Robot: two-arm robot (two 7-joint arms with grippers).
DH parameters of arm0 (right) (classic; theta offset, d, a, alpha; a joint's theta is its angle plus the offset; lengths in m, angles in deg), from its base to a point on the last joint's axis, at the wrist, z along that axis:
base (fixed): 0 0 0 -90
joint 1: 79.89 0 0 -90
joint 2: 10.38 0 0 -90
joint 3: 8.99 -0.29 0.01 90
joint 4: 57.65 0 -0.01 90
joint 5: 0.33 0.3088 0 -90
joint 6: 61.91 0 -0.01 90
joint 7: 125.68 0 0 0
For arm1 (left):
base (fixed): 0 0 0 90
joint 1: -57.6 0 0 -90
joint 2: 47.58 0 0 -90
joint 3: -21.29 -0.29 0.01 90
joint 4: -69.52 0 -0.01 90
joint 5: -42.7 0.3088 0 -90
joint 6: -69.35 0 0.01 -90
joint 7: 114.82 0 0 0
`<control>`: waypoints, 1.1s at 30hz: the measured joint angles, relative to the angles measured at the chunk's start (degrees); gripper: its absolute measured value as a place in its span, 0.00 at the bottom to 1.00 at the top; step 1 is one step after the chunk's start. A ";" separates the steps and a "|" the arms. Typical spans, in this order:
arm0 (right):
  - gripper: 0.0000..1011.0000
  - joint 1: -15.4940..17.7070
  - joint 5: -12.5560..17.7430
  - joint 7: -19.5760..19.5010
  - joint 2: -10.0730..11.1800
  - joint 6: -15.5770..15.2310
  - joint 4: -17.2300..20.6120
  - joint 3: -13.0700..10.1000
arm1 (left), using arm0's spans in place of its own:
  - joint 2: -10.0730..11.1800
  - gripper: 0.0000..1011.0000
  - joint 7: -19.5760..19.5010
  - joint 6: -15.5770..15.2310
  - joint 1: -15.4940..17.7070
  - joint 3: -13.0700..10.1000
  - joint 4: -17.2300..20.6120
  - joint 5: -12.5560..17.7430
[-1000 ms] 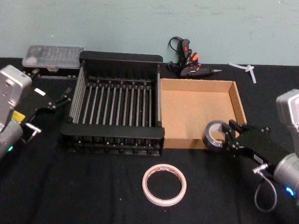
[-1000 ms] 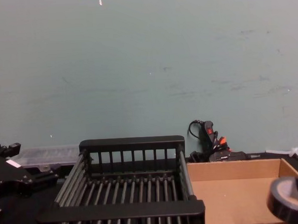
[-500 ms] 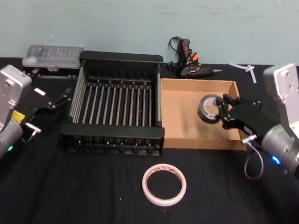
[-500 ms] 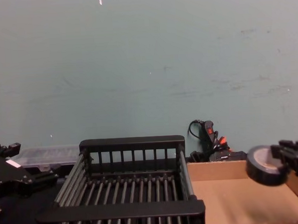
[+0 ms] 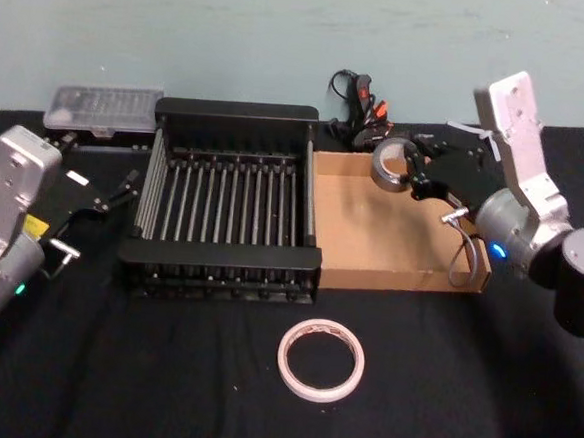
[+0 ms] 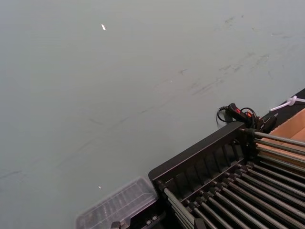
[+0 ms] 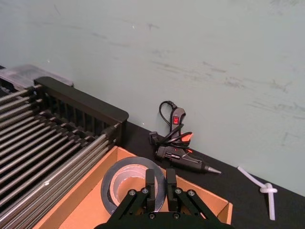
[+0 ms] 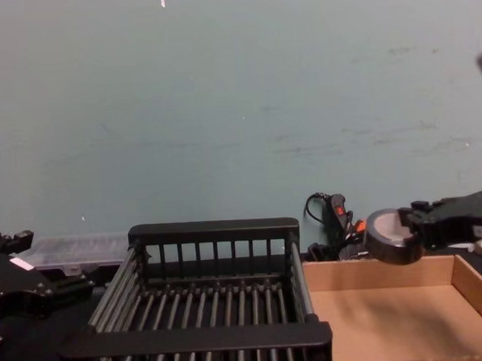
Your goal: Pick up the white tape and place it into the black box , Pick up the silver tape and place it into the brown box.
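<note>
My right gripper (image 5: 408, 167) is shut on the silver tape (image 5: 389, 165), a dull grey roll with a pale core, held in the air over the far end of the brown box (image 5: 393, 273). The right wrist view shows the fingers (image 7: 150, 187) pinching the roll's wall (image 7: 116, 176), with the cardboard floor below. From the chest, the silver tape (image 8: 389, 236) hangs above the brown box (image 8: 375, 272). The white tape (image 5: 320, 360) lies flat on the black cloth in front of the black box (image 5: 224, 260). My left gripper (image 5: 124, 189) hovers left of the crate, fingers wide apart, holding nothing.
A glue gun (image 5: 373, 129) with its cord lies behind the brown box, and a white plastic piece (image 5: 483, 137) lies to its right. Behind the crate's left corner sits a clear plastic case (image 5: 104, 109). A pale wall closes off the back.
My right gripper has carried the silver tape, already held in the air, from the box's near edge back and left at about the same height to over the box's far end. The left arm and white tape stayed still.
</note>
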 joint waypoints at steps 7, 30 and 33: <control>0.14 -3.93 -1.72 -0.16 -2.33 -0.83 -6.21 1.21 | 0.00 0.99 0.00 0.00 0.00 0.00 0.00 0.00; 0.14 -4.46 -3.89 0.09 -4.88 -3.59 -12.73 0.85 | 0.00 0.99 0.00 0.00 0.00 0.00 0.00 0.00; 0.14 -4.38 -4.03 0.08 -4.98 -3.73 -12.87 0.74 | 0.00 0.99 0.00 0.00 0.00 0.00 0.00 0.00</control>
